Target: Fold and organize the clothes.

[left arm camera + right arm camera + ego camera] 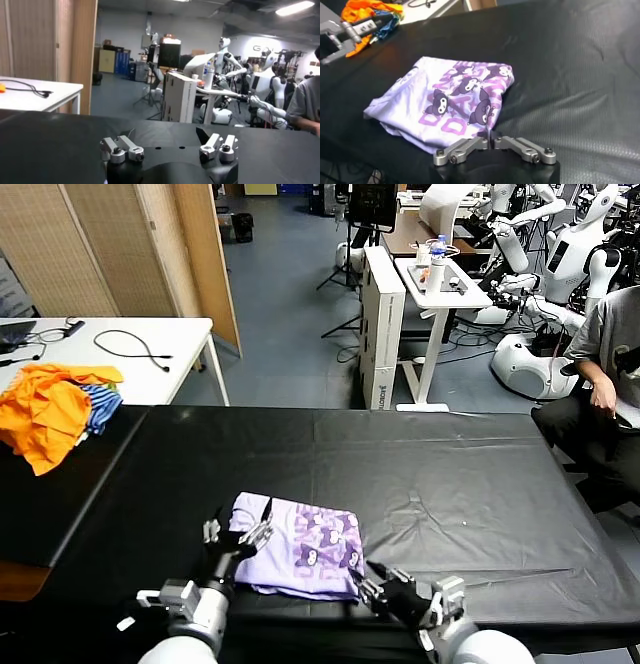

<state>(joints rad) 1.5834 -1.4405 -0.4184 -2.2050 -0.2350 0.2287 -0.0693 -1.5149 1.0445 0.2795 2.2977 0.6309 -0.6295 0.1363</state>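
1 folded lavender T-shirt (300, 546) lies near the black table's (450, 484) front edge, print up. The left gripper (238, 536), jaws spread wide, hovers over its left edge empty; the right gripper (491, 143), fingertips together, holds nothing just off its right corner.

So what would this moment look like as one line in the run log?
T-shirt: folded on black table, print up | left pincer: open, at shirt's edge | right pincer: tips together, beside shirt

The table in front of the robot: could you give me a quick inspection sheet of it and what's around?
Surface: black table, slightly creased.
Job's things: lavender T-shirt folded, cartoon print up, near the front edge.
Clutter: orange garments and striped cloth heaped far left.
Grippers: left gripper open at the shirt's left edge; right gripper by its right corner, fingertips almost together, holding nothing.
Cables: black cable on the white side table.
Surroundings: seated person, other robots.
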